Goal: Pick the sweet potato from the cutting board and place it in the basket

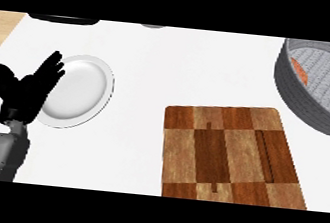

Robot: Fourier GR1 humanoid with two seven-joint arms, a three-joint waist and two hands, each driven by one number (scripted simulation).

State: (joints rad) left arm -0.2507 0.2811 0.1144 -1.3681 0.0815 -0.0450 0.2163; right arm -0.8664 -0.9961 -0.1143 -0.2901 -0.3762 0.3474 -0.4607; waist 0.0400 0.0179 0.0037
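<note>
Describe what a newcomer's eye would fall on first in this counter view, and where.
The patchwork wooden cutting board sits low, right of centre. At the upper right edge stands the grey basket, an orange sweet potato showing inside it. At left, the black left hand rests open, fingers straight, in front of a white plate.

Kitchen: white counter (194,71), wooden cutting board (230,155), white plate (84,90), grey basket (301,102).
</note>
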